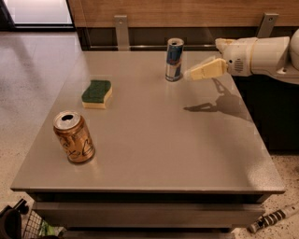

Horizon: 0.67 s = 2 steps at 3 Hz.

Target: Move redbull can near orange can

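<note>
Appearing as office or lab test area: grey worktop (187,154) standing on speckled polished floor (32,70), wood-panelled wall (187,11) carrying metal brackets (122,30) behind; robot pincer (190,74) hovering over worktop's far right part.

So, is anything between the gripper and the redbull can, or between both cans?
Nothing visible: the gripper hovers just right of the redbull can. Toward the orange can, the sponge lies beside the line.
</note>
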Each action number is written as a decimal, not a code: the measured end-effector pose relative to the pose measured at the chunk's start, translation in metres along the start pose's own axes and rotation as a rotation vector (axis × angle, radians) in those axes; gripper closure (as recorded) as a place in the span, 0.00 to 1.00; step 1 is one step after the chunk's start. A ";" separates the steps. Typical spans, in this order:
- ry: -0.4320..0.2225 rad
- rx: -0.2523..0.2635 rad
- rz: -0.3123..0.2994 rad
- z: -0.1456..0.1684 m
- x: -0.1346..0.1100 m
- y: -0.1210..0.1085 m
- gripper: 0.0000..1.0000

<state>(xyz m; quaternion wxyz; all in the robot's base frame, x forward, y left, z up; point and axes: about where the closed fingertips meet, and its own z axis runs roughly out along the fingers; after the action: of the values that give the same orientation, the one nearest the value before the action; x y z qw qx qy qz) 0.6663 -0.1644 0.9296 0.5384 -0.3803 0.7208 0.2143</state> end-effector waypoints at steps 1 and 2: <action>-0.042 -0.015 0.035 0.036 0.007 -0.013 0.00; -0.079 -0.019 0.063 0.058 0.013 -0.023 0.00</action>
<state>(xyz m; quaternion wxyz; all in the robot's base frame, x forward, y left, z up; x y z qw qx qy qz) 0.7183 -0.1413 0.9007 0.5558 -0.3535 0.7087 0.2528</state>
